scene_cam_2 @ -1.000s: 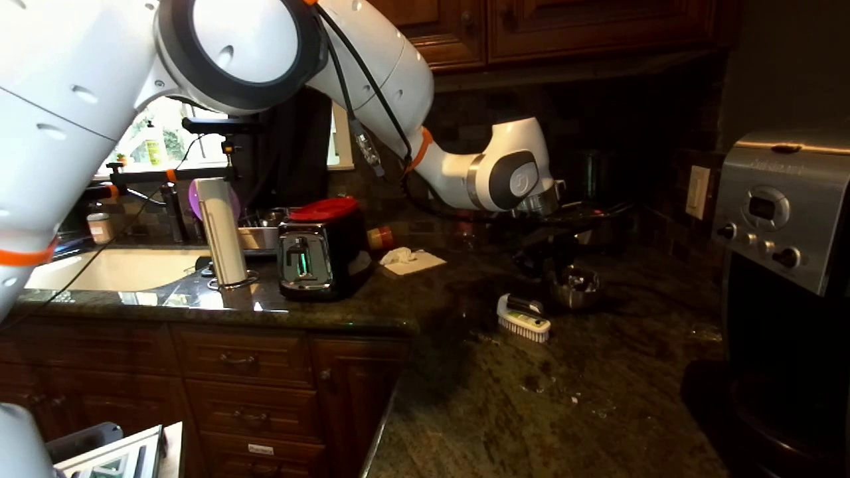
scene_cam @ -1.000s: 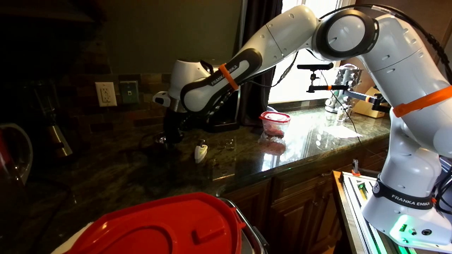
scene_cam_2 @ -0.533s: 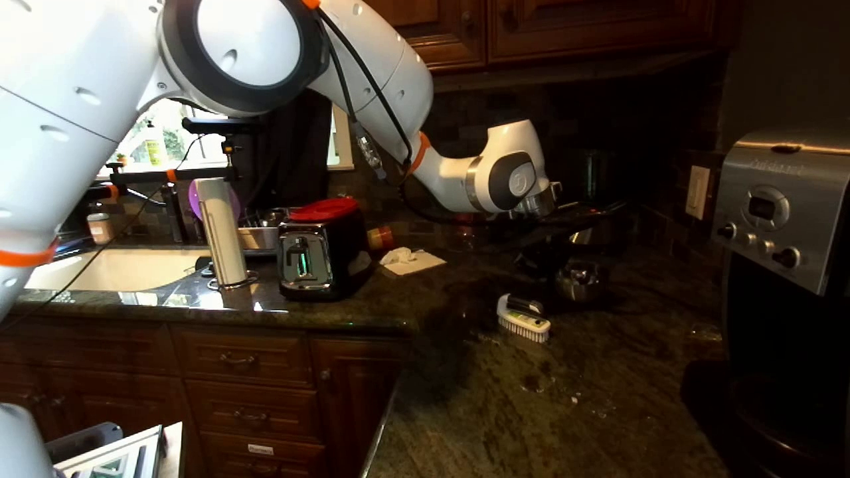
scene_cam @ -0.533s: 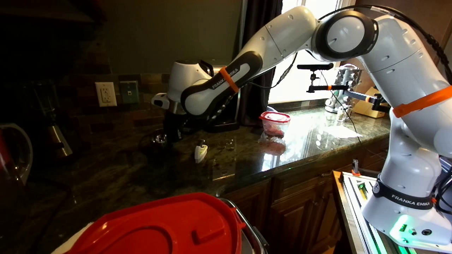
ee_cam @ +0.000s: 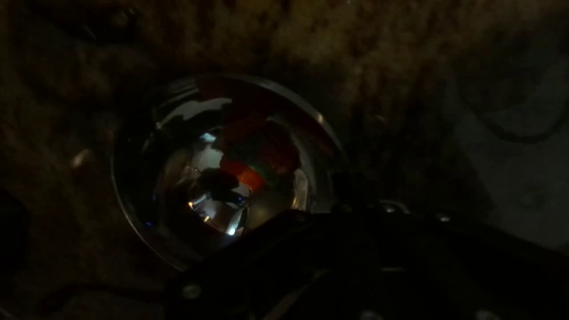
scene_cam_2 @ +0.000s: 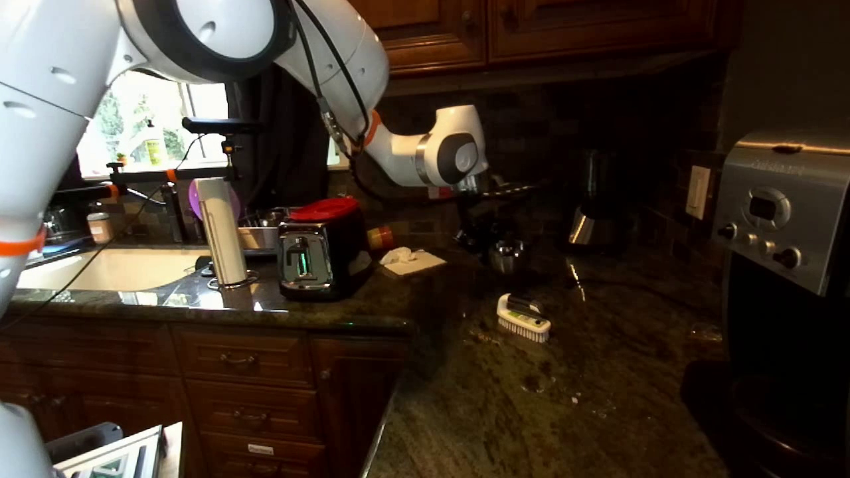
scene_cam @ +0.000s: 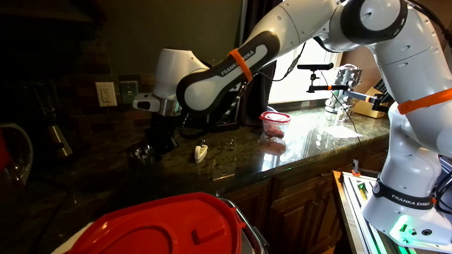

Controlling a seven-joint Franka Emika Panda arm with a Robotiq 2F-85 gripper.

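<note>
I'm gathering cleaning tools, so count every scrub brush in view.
1. The scrub brush sits on the counter, near but apart from the metal bowl, in both exterior views. Others may be hidden in shadow.

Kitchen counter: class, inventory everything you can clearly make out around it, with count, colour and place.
Scrub brush: one, white and black, on the counter
Metal bowl: one, silver, behind the brush in an exterior view
Toaster: one, black and chrome, near the counter's edge
Plastic lid: one, red, on the toaster
Crumpled tissue: one, white, on paper beside the toaster
Sink: one, cream, left in an exterior view
Coffee maker: one, silver and black, right in an exterior view
Blender: one, silver base, at the counter's back
Food container: one, clear, red-lidded, near a window
Cabinets: several, brown, above and below the counter
Robot arm: one, white, over the counter
End effector: one, black, closed on the bowl's rim
</note>
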